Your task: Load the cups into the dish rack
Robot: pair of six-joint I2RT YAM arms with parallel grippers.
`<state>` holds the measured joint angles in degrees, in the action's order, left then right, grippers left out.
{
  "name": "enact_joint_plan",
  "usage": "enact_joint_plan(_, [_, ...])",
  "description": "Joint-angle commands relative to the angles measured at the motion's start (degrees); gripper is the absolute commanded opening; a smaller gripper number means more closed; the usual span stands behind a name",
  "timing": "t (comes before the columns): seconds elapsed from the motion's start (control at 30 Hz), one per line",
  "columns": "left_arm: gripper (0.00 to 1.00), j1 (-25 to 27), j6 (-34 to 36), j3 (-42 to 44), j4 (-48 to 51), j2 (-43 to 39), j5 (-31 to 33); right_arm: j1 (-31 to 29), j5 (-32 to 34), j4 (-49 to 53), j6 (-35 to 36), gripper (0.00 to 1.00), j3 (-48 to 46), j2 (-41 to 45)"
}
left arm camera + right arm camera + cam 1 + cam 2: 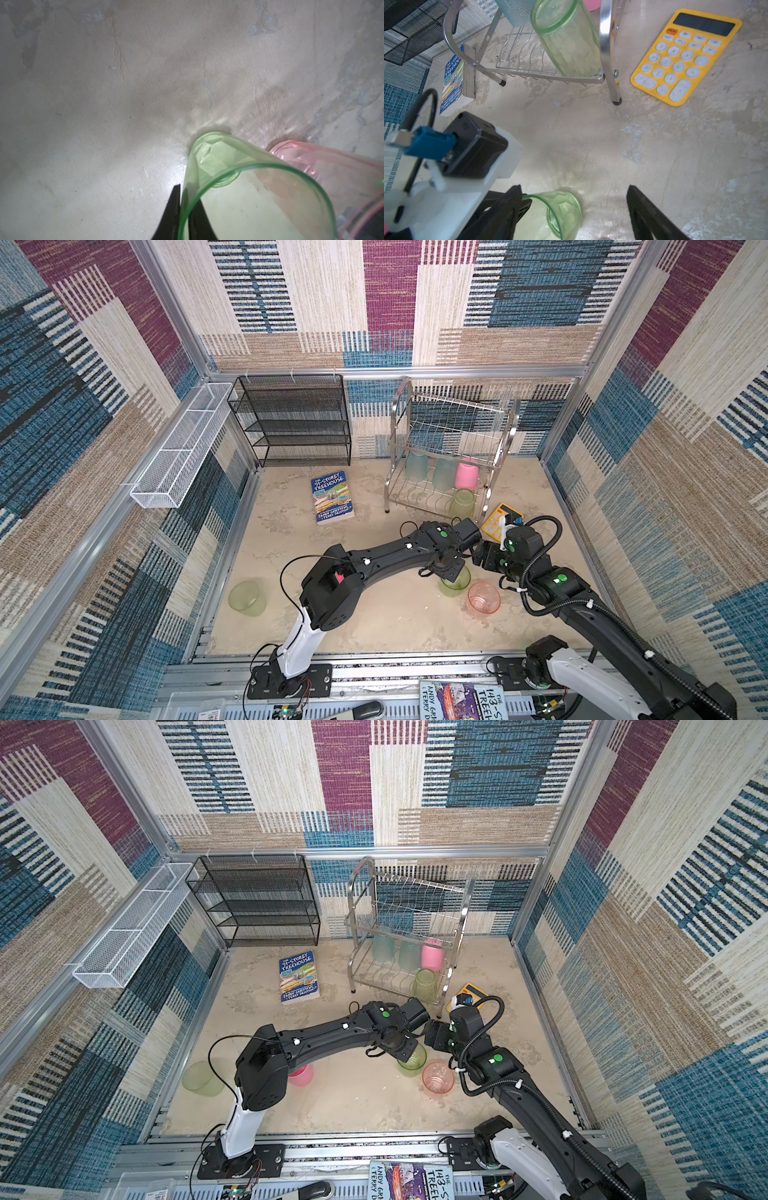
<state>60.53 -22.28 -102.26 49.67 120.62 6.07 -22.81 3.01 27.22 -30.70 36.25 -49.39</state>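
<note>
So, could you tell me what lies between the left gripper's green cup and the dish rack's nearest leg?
Bare tabletop only, in the right wrist view, from green cup to dish rack.

Left end effector [182, 193] pinched shut, right end effector [574, 188] spread.

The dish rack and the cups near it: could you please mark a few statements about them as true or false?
1. A pink cup stands in the dish rack. True.
2. The left claw is shut on a yellow-green cup. True.
3. The salmon-pink cup is loaded in the dish rack. False: it stands upright on the table, beside the yellow-green cup.
4. The right claw holds the calculator. False: the right claw is open and empty, and the calculator lies on the table beside the dish rack.
</note>
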Motion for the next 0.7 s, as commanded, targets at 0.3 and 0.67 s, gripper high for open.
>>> enact_joint_plan(0.3, [0.0,-1.26,1.28,-0.12,1.94,-4.15,0.85,0.13,1.48,-1.57,-0.11,0.82,0.19,2.16])
enact_joint_plan(0.67, [0.01,-7.27,-0.73,8.83,-2.98,-15.17,-5.8,0.05,2.6,-1.2,-0.74,0.83,0.22,2.64])
